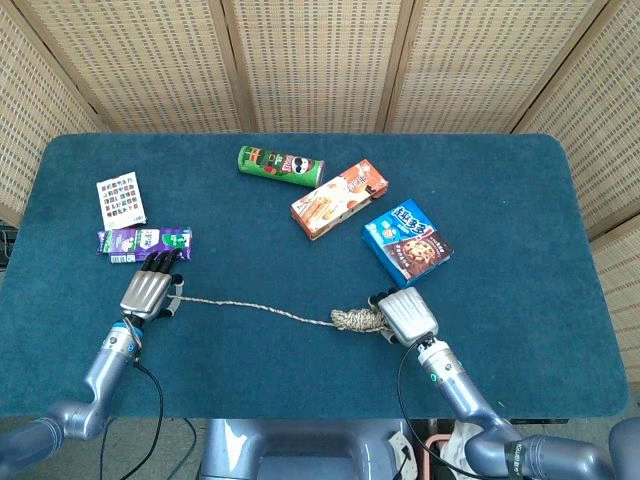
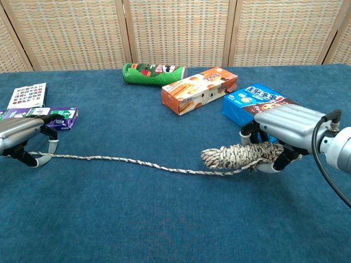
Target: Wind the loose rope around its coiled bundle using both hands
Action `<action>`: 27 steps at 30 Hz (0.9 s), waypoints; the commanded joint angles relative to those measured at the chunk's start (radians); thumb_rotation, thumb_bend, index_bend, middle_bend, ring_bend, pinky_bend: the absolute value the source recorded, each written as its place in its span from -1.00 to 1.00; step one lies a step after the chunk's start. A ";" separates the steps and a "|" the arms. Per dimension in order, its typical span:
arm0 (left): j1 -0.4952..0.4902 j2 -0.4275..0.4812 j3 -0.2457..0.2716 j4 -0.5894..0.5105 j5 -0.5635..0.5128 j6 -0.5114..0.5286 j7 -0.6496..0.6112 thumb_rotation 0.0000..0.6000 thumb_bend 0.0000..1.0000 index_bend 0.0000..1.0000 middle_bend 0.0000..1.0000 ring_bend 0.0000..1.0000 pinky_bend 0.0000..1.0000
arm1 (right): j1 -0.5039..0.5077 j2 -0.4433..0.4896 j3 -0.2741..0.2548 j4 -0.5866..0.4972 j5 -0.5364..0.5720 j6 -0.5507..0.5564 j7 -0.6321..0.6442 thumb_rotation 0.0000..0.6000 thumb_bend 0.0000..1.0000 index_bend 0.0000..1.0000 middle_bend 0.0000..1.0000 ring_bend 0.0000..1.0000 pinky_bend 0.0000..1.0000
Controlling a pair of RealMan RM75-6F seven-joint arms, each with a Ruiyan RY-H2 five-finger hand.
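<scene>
A speckled rope bundle [image 2: 237,156] [image 1: 355,319] lies on the blue table, and my right hand [image 2: 285,131] [image 1: 407,316] grips its right end. From the bundle a loose rope [image 2: 131,163] [image 1: 260,310] runs left across the cloth. Its far end sits under my left hand [image 2: 24,139] [image 1: 150,290], whose curled fingers pinch it just above the table.
A green chips can [image 1: 280,165], an orange box [image 1: 338,198] and a blue cookie box [image 1: 405,240] lie behind the rope. A purple packet [image 1: 143,241] and a patterned card [image 1: 121,199] lie just beyond my left hand. Wicker screens stand behind the table.
</scene>
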 commanded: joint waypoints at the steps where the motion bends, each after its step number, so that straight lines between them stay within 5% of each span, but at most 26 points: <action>1: 0.000 0.008 0.002 -0.006 0.008 0.010 -0.001 1.00 -0.17 0.27 -1.00 -1.00 -1.00 | -0.001 0.006 0.003 -0.011 -0.009 0.006 0.008 1.00 -0.02 0.26 0.30 -0.06 0.39; 12: 0.015 0.093 0.064 -0.053 0.131 0.114 -0.019 1.00 -0.15 0.34 -1.00 -1.00 -1.00 | 0.023 0.043 0.084 -0.134 0.047 0.005 0.026 1.00 0.05 0.28 0.32 -0.05 0.40; 20: 0.024 0.199 0.135 -0.157 0.305 0.266 -0.060 1.00 -0.15 0.37 -1.00 -1.00 -1.00 | 0.118 -0.004 0.214 -0.156 0.242 0.006 -0.138 1.00 0.09 0.29 0.33 -0.04 0.42; 27: 0.015 0.294 0.144 -0.293 0.405 0.380 -0.135 1.00 -0.15 0.40 -1.00 -1.00 -1.00 | 0.201 -0.054 0.229 -0.102 0.355 0.029 -0.316 1.00 0.10 0.30 0.34 -0.03 0.43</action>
